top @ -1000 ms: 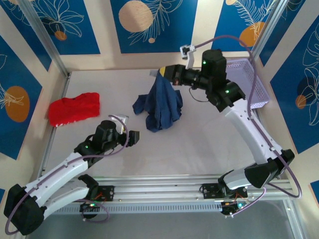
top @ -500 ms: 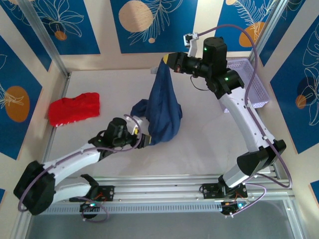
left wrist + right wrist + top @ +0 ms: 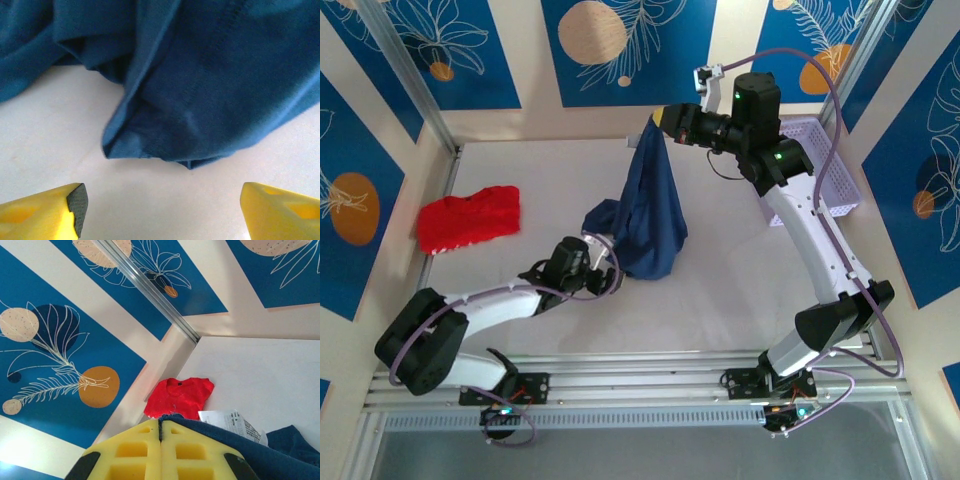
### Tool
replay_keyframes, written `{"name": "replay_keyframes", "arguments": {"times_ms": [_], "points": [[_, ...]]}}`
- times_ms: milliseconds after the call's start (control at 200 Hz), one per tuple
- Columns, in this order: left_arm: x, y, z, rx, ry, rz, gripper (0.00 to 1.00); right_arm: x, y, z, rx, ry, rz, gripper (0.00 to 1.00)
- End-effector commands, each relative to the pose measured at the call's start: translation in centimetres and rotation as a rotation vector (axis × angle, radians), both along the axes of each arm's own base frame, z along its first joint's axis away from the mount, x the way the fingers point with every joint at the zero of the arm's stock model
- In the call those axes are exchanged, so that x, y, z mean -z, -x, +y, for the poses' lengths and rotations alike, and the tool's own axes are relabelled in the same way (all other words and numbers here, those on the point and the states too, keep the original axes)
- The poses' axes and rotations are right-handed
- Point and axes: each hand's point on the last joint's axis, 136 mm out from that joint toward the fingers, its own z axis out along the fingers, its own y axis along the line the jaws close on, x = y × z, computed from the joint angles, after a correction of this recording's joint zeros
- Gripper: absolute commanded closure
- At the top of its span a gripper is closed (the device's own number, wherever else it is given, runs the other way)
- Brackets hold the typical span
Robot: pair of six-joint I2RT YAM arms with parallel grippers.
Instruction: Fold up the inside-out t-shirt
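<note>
So that the t-shirt [image 3: 650, 215] hangs to the counter [image 3: 750, 290], my right pincer [image 3: 660, 122] clamps its top; my left pincer [image 3: 160, 197], spread wide and empty, sits beside the hem.

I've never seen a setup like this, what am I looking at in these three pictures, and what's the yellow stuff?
Two robot arms are bolted to the near edge of a table. Each ends in a two-finger pincer with yellow pads. The wide picture comes from a camera above and behind them. The other two come from cameras on the wrists, so the yellow shapes are each arm's own fingers. The right pincer is shut on a navy t-shirt, which hangs from it with its lower part on the table. The left pincer is open, low beside the shirt's hem. A red garment lies at the left, and a lilac basket at the far right.
</note>
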Motion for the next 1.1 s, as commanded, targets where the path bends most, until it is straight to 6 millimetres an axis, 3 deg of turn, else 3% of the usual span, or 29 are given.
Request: {"name": "replay_keyframes", "arguments": {"times_ms": [0, 185, 330, 550, 690, 880, 1095], "points": [[-1.0, -1.8, 0.7, -0.018, 0.027, -0.033, 0.2, -1.0, 0.4, -0.1, -0.022, -0.002, -0.035, 1.0], [0.4, -2.6, 0.0, 0.031, 0.115, 0.081, 0.22, -0.7, 0.1, -0.2, -0.023, -0.007, -0.027, 1.0], [0.4, -3.7, -0.8, 0.055, 0.209, 0.12, 0.22, -0.6, 0.0, -0.1, -0.023, -0.009, -0.024, 1.0], [1.1, -4.3, -2.2, 0.11, 0.245, 0.171, 0.31, -0.5, 0.0, -0.2, -0.021, -0.008, -0.02, 1.0], [1.3, -4.5, -2.6, 0.12, 0.257, 0.181, 0.41, -0.6, 0.0, -0.3, -0.018, -0.011, -0.021, 1.0], [1.3, -4.5, -2.6, 0.122, 0.263, 0.181, 0.6, -0.6, -0.1, -0.4, -0.016, -0.011, -0.021, 1.0], [0.7, -4.0, -1.6, 0.088, 0.238, 0.155, 0.82, -0.4, -0.3, -0.8, -0.001, -0.007, -0.016, 1.0]]}}
